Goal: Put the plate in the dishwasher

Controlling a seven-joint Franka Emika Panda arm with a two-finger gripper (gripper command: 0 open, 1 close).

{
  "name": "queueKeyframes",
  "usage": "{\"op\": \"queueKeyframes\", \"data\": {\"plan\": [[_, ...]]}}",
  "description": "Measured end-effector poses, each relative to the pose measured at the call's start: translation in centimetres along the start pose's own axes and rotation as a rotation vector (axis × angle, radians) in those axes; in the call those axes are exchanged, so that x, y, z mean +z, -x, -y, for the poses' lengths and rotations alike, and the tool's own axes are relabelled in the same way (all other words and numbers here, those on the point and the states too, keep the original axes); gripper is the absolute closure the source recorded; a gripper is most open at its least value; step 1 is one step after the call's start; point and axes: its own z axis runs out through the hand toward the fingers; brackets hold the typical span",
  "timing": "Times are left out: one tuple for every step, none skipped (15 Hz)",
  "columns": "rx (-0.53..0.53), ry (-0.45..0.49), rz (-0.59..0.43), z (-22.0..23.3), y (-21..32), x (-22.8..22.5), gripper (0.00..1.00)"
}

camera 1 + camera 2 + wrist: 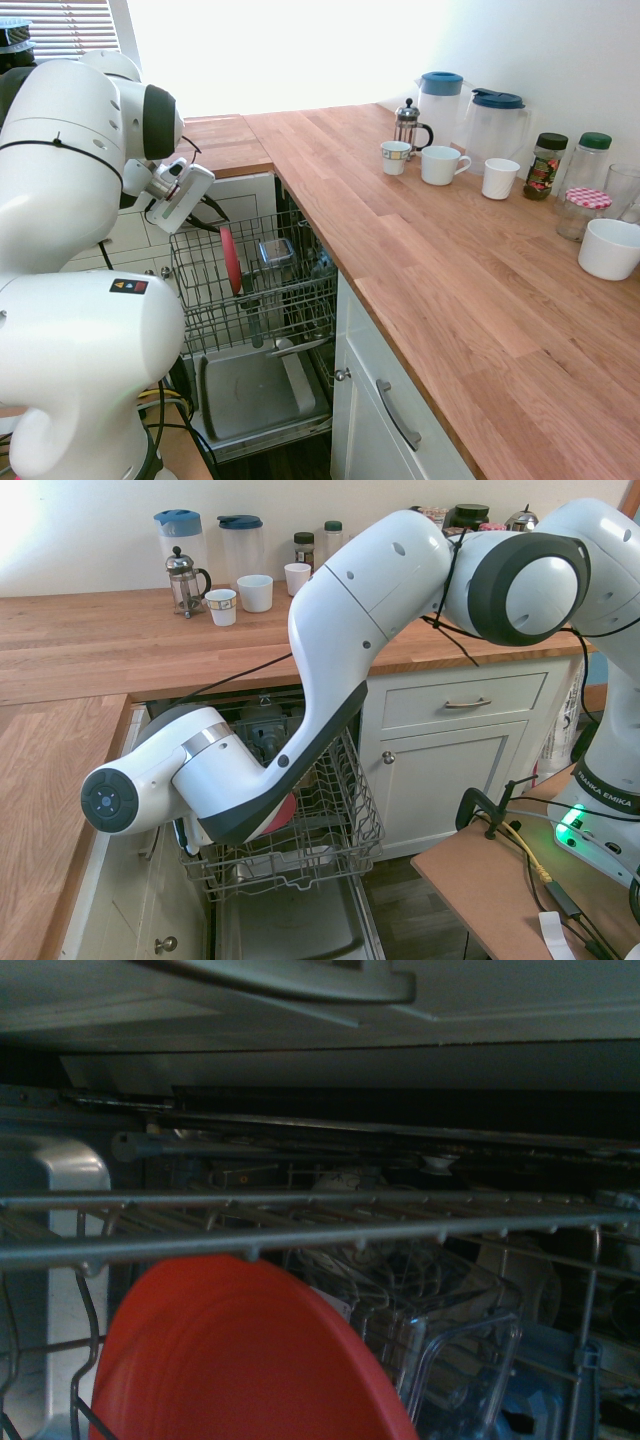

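Coral-red, the plate (231, 260) is standing on edge in the wire rack (300, 300) of the dishwasher (262, 395) in your first exterior view, with the gripper (212, 218) hanging just above its top edge; you cannot tell how far the fingers are parted. In your second exterior view, the arm is hiding all but a red sliver (280, 813) inside the rack (345, 825). In your wrist view, the plate (235, 1360) is sitting behind the rack's top wires (330, 1232).
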Motion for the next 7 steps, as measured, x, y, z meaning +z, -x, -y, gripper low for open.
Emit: {"op": "queueKeyframes", "data": {"plan": [[0.003,-0.015,0.003,-0.3,-0.3,-0.8,0.0],[0.003,-0.031,0.013,-0.6,-0.6,-1.6,0.0],[0.006,-0.05,0.025,-1.0,-0.8,-2.4,0.0],[0.016,-0.07,0.036,-1.5,-1.3,-3.3,0.0],[0.029,-0.089,0.045,-2.0,-1.7,-4.1,0.0],[0.041,-0.103,0.051,-2.5,-2.0,-4.8,0.0],[0.056,-0.117,0.063,-3.0,-2.4,-5.6,0.0]]}}
